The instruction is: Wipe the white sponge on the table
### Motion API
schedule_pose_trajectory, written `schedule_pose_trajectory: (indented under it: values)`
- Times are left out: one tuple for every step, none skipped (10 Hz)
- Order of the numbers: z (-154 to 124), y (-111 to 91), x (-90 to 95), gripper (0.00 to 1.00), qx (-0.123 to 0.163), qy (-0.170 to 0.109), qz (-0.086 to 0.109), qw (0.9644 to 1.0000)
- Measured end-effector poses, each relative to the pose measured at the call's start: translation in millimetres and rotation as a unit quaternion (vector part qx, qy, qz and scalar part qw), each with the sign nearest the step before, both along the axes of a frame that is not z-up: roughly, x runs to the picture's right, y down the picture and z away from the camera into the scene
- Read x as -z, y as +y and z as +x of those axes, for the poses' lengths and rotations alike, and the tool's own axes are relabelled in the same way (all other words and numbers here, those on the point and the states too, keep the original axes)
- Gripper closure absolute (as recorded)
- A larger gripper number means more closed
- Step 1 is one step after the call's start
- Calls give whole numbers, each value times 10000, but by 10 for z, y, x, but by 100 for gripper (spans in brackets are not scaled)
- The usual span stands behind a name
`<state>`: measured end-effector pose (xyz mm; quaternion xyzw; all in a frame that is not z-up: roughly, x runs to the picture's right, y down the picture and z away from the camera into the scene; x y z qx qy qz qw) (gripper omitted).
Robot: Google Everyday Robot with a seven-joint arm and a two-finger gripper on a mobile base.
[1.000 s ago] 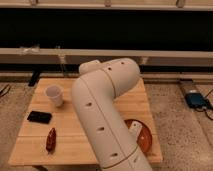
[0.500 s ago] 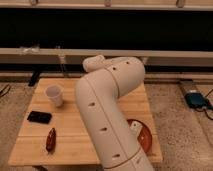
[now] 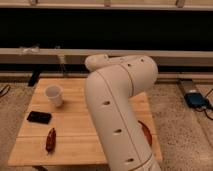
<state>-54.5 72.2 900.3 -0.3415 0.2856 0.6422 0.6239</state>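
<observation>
The light wooden table [image 3: 75, 131] stands in the middle of the camera view. My big white arm [image 3: 117, 105] rises in front of it and covers its middle and right part. The gripper does not show; it is somewhere behind or beyond the arm's bulk. The white sponge is hidden or out of view. A white paper cup [image 3: 54, 95] stands upright at the table's far left.
A black flat phone [image 3: 39, 117] lies at the left edge. A small red-brown object [image 3: 50, 140] lies near the front left. A brown round dish [image 3: 146, 134] peeks out right of the arm. A blue device [image 3: 195, 100] sits on the floor at right. A dark wall with a rail runs behind.
The arm's upper joint has shifted to the right; the things on the table have not moved.
</observation>
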Motion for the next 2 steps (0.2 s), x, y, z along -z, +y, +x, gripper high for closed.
schedule_pose_trajectory:
  values:
    - [-23, -2, 2, 20, 9, -12, 2, 10000]
    - [-19, 3, 1, 20, 10, -10, -3, 10000]
